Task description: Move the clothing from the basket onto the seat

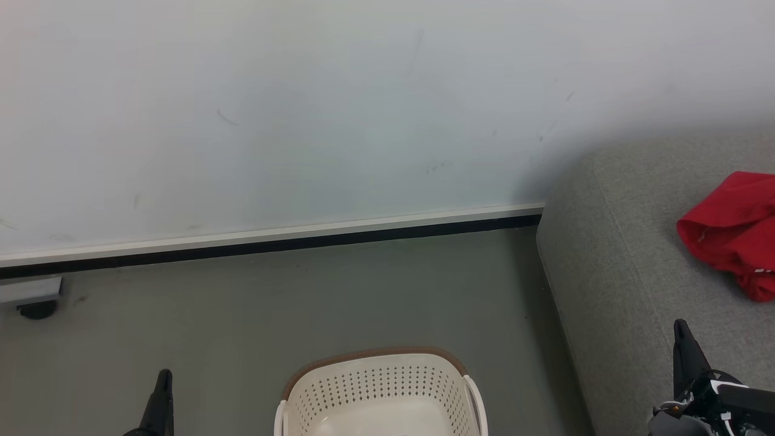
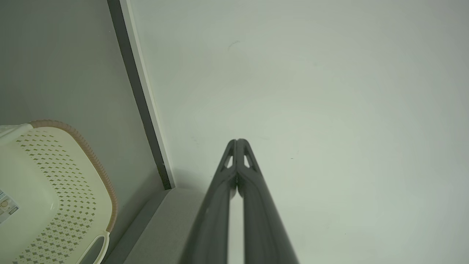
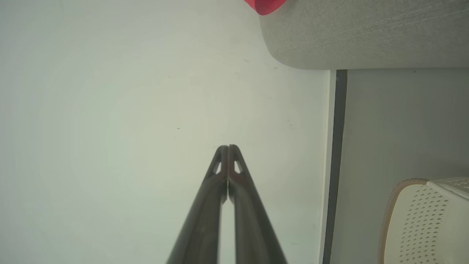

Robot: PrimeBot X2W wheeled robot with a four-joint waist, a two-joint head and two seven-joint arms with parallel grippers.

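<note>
**My left gripper (image 2: 237, 142) and right gripper (image 3: 228, 147) both pinched closed, nothing in them; clothing (image 1: 732, 233) on the seat (image 1: 617, 272)**

Left wrist view: my two dark fingers meet at the tips with no gap and nothing between them. They point at the pale wall (image 1: 303, 121). Right wrist view: same, tips pressed together, nothing held, aimed at the same wall. Head view: left gripper low at the lower left over the floor (image 1: 303, 303). Right gripper is at the lower right, its tip in front of the seat's grey fabric; I can't tell if it touches.

The basket (image 1: 375, 358) sits on the floor between my two grippers, at the bottom centre of the head view and cut off by the frame edge. Cream perforated walls, brown rim, side handles. The part of its inside that I see is plain cream plastic, and the left wrist view shows a sticker (image 2: 5, 209) on the bottom.

The seat is to my right, its rounded corner close to the wall. Red clothing lies bunched on top of it, well apart from the basket and partly cut off at the right edge. I can't tell if it is one piece or two. The right wrist view catches a red scrap at the seat's edge.

A white baseboard (image 1: 272, 235) with a dark strip under it runs along the foot of the wall. A grey part with a dark wheel (image 1: 36, 309) sits at the far left.
</note>
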